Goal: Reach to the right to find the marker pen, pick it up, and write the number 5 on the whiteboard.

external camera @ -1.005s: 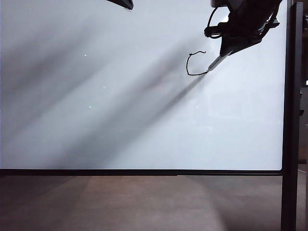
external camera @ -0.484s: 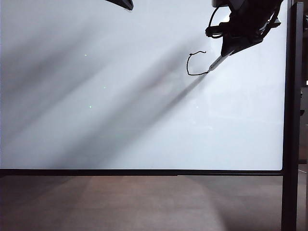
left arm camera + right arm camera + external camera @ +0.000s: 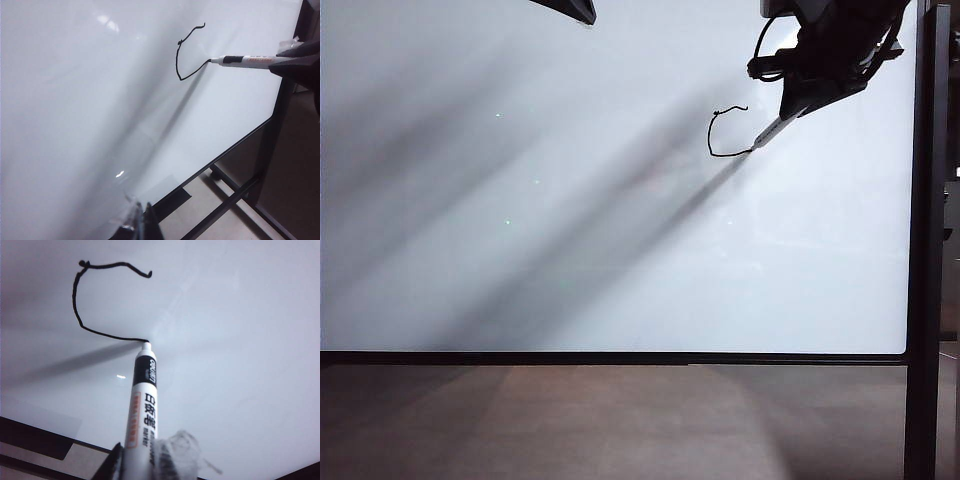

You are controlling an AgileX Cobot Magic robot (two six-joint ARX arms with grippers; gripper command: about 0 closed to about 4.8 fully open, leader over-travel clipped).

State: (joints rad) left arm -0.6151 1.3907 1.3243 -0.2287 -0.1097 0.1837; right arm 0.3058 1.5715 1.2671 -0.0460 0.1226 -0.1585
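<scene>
The right pincer is up near the top right corner of the whiteboard, clamped on the marker pen, which sticks out ahead of it with the tip pressed to the board. From that tip runs the number 5, only half made: a short top bar, a stroke down, then a line sweeping back to the nib, so the closing curve of the belly looks yet to come. The left pincer hangs well off to the other side at the top edge of the board, and I see only a dark sliver of it; from its own camera the fingertips look drawn close together, but whether they're fully closed I can't tell. Now the danger, as I judge it: the pen is held far back on its barrel, so too much push could skid the tip or lever the pen askew in the grip, and too little would lift the nib and break the line. A loop swung wide would also leave a figure that doesn't read as a five. The right wrist camera shows what the room view can't: the printed barrel and the nib exactly on the line's end. The left wrist view gives the sideways angle, pen level against the board.
</scene>
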